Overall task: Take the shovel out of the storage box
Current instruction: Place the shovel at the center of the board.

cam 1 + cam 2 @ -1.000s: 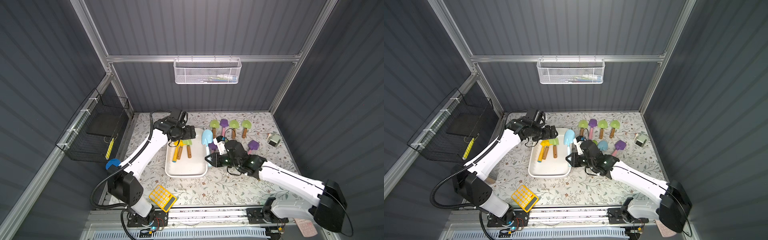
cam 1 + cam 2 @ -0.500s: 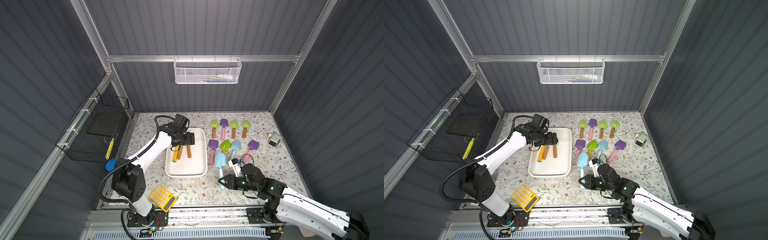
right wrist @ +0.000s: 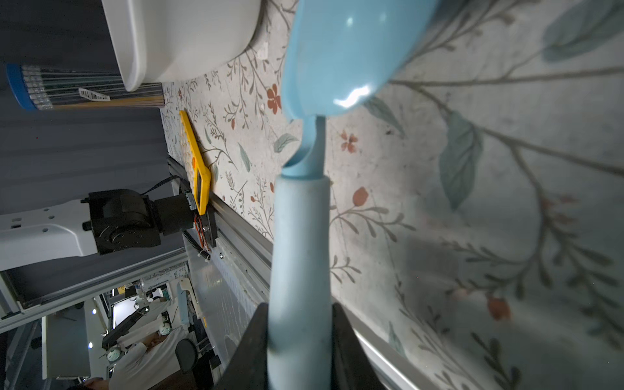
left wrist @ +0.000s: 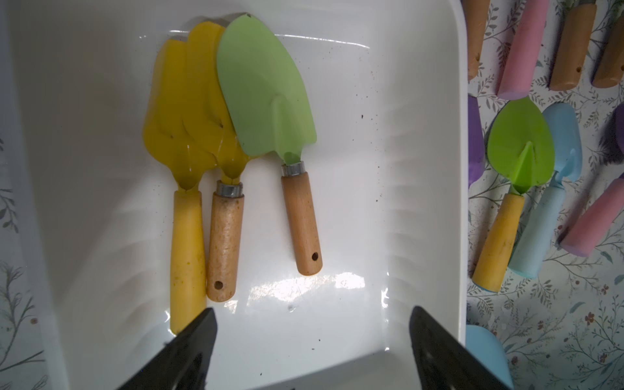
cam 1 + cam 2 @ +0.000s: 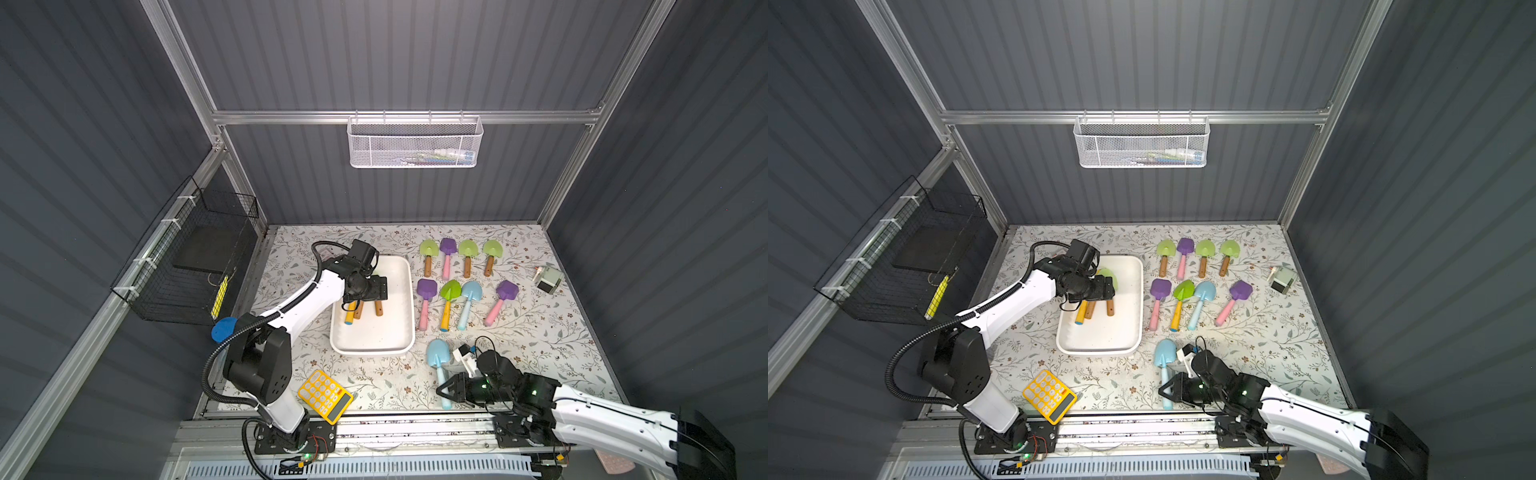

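now, with right fingers (image 3: 250, 351) clamped on blue shovel (image 5: 437, 358) by handle, outside storage box (image 5: 382, 337), near front of surface (image 5: 540, 353): lower flat, then release. with left fingers (image 4: 192, 341) spread wide over box: centre on green shovel (image 4: 266, 94) at wooden handle, clear of two yellow shovels (image 4: 182, 111) alongside, before closing.

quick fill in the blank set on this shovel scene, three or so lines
1. The storage box holds ___ shovels.
2. The right gripper grips the blue shovel by its ___.
3. The left gripper hangs above the storage box with its jaws ___.

Missing words: three; handle; open
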